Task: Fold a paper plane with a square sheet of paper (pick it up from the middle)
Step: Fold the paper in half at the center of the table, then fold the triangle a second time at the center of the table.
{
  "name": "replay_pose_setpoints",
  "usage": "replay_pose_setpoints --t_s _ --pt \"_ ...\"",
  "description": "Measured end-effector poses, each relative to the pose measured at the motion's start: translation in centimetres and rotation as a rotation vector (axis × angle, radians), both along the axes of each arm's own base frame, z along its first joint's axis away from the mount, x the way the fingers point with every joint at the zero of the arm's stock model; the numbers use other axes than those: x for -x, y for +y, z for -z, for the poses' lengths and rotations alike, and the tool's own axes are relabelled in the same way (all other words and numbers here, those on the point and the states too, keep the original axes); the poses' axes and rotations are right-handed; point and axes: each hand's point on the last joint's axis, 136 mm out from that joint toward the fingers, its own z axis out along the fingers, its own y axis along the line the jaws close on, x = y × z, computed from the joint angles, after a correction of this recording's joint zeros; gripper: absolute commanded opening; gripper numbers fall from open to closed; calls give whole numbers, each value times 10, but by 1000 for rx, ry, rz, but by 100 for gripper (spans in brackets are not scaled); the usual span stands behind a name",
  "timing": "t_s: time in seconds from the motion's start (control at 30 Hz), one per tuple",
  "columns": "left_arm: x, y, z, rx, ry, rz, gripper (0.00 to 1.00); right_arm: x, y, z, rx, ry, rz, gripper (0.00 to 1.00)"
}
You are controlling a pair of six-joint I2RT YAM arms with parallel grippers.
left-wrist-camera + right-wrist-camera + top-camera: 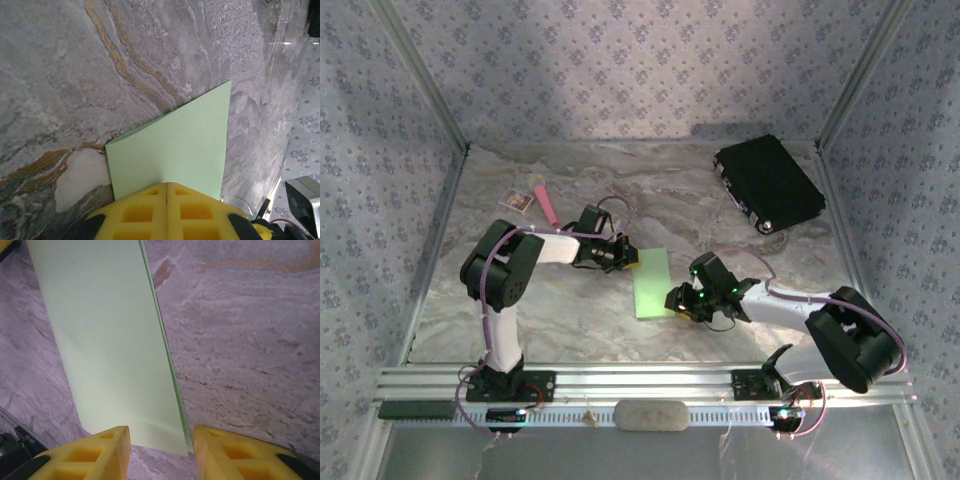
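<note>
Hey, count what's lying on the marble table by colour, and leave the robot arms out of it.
Green: 1, the folded sheet of paper
Pink: 1, the stick
White: 1, the small card
Black: 1, the flat case
Total: 4

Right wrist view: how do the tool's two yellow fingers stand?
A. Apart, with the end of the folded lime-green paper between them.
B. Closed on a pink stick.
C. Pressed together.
A: the yellow fingers of the right tool stand apart, and the near end of the folded lime-green paper sheet shows in the gap.
</note>
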Motion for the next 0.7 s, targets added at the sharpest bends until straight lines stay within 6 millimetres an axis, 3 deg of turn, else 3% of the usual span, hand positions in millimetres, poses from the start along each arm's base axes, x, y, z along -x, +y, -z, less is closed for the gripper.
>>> replay_pose_setpoints --t_s 0.17,0.43,0.7 --pt "0 0 0 0 0 0 0 -3 2 -4 -17 -9 15 38" --pt "0 0 0 4 -3 1 1 -21 10 -30 -130 -86 58 38" --pt "1 0 0 6 -3 3 0 -28 16 -32 -177 -83 61 40"
